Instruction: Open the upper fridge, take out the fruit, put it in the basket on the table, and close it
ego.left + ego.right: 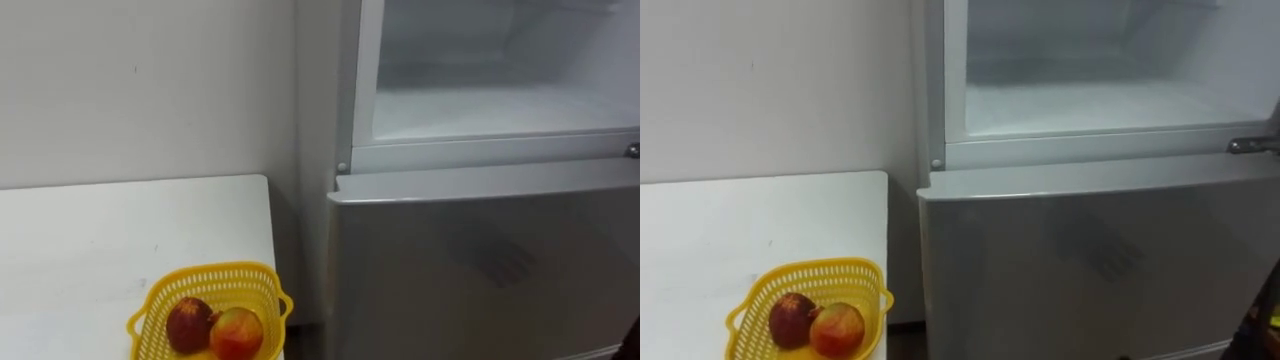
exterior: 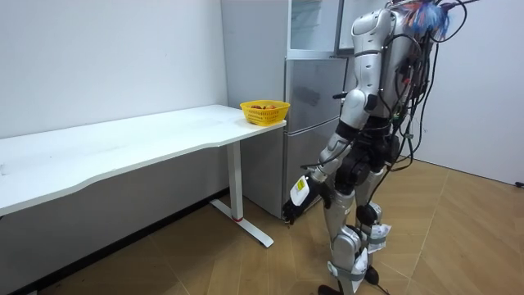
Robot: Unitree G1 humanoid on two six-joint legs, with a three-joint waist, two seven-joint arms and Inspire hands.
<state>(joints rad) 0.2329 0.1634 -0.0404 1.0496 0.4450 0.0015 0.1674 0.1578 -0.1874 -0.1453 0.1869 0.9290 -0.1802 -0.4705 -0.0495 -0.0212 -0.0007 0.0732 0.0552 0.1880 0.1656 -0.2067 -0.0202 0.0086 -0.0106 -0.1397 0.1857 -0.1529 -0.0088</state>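
1. Left hand (image 2: 296, 195) hangs low by the thigh; I cannot tell how its fingers are set.
2. Basket (image 1: 225, 280) at 7 o'clock on table (image 1: 100, 230) holds fruit (image 1: 237, 332), seemingly retrieved.
3. Fridge (image 1: 470, 250) at 1 o'clock: top open, shelf looks bare; closing probably remains.

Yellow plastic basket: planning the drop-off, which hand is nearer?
Left, probably. The left hand hangs lower than the yellow plastic basket; the right hand is hidden beyond the body.
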